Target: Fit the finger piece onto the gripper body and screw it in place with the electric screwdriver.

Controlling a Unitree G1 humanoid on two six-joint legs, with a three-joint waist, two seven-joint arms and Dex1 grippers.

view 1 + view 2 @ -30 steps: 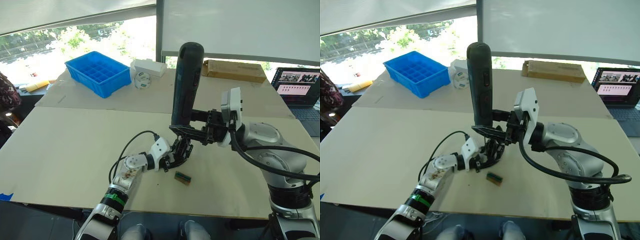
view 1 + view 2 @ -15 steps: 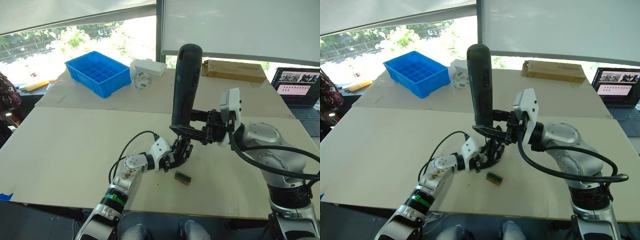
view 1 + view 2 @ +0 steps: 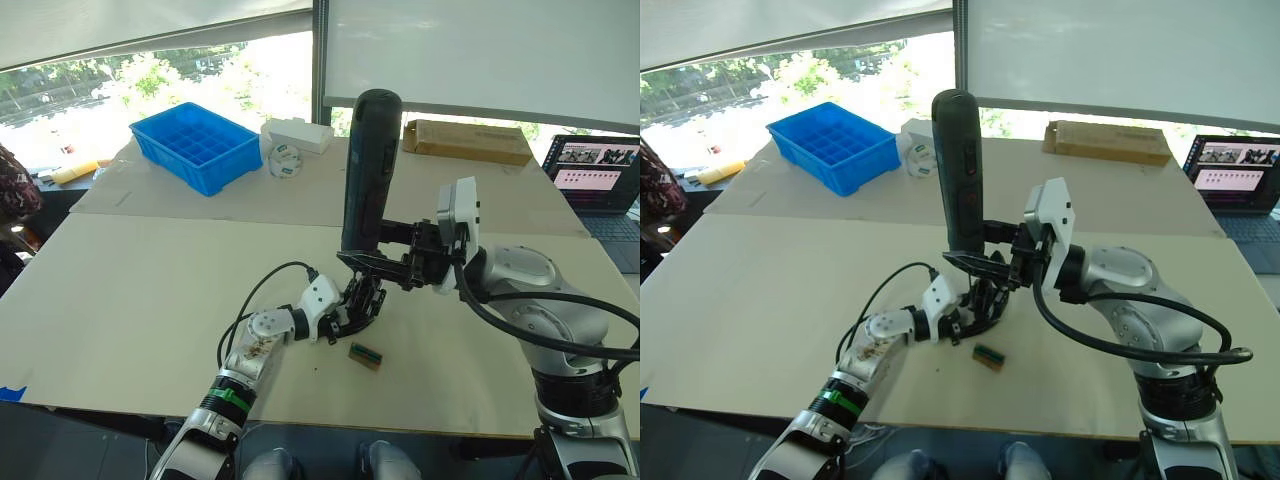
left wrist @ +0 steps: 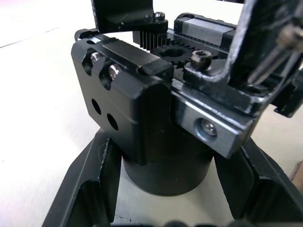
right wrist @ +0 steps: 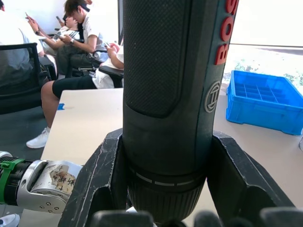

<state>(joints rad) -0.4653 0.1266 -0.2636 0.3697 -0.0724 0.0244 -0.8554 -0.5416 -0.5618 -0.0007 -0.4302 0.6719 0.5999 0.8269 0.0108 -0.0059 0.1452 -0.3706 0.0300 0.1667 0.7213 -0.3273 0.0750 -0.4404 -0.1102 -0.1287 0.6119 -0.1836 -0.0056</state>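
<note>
Upright, electric screwdriver (image 3: 367, 170) in right gripper (image 3: 385, 268); left gripper (image 3: 352, 312) clasping gripper body (image 4: 156, 123).

Daylight pours in from the windows (image 3: 150, 70) behind the tabletop (image 3: 130, 290), and the outdoor view there is blown out, nearly white. The tabletop is bright and evenly lit, with only soft, short shadows, like the one just beside the left tool (image 3: 362, 306). Head views are sharp overall, with slight bending of straight lines toward the edges. In the left wrist view the gripper body (image 4: 142, 118) is crisp with small glints on its screws, but the fingers (image 4: 90, 189) nearest the lens go soft. In the right wrist view the screwdriver (image 5: 170, 94) is sharp and dark, and the window behind it is washed out.
</note>
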